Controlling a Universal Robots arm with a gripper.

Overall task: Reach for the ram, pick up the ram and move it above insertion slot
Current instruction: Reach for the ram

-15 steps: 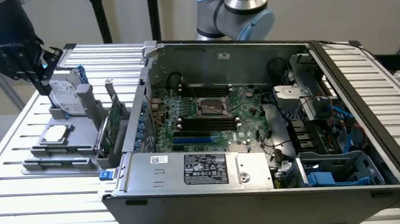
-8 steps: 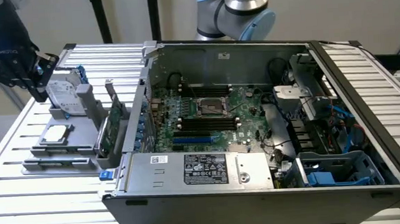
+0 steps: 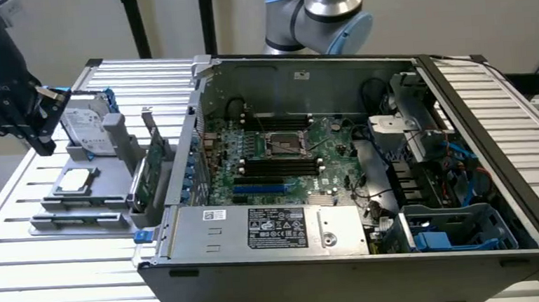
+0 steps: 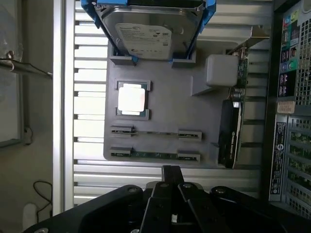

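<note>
The ram lies on edge in the slot along the gray holder's edge nearest the gripper, with a second stick just beside it. Bare slatted table runs past that edge. The gripper hangs over this strip, clear of the ram, fingertips pressed together on nothing. The holder also carries a processor, a hard drive and an upright expansion card beside the open computer case.

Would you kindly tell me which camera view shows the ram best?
The wrist view: it looks straight down on the ram, two thin sticks set in holders on the gray tray. In the exterior view the ram is a low sliver, hard to tell from its holders.
</note>
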